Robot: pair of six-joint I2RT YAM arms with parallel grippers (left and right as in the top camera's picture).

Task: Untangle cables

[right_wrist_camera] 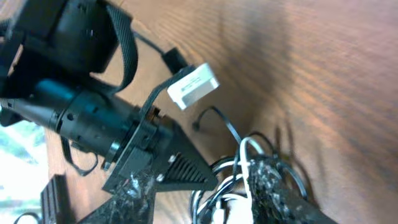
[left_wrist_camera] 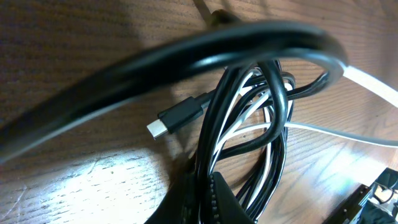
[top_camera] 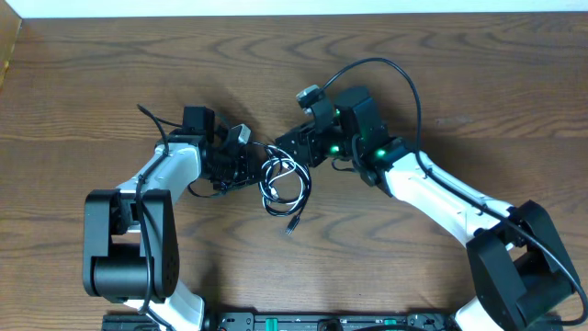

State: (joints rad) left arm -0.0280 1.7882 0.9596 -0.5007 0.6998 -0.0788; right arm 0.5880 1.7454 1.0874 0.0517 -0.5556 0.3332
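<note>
The cables lie as one tangled bundle (top_camera: 285,182) of white and black loops at mid-table. A black plug end (top_camera: 292,223) trails toward the front. My left gripper (top_camera: 250,165) sits at the bundle's left edge. In the left wrist view this left gripper (left_wrist_camera: 205,196) is shut on black cable strands (left_wrist_camera: 214,124), with a silver-tipped black plug (left_wrist_camera: 165,124) lying beside them and the white cable (left_wrist_camera: 373,87) running off to the right. My right gripper (top_camera: 287,152) is at the bundle's upper edge. In its own view the right gripper (right_wrist_camera: 208,199) is open, and white and black loops (right_wrist_camera: 239,168) lie between its fingers.
A black cable strand (left_wrist_camera: 186,56) arcs across the left wrist view, above the bundle. The left arm's wrist and white camera block (right_wrist_camera: 193,87) sit close in front of my right gripper. Bare wooden table (top_camera: 441,74) stretches behind and to both sides.
</note>
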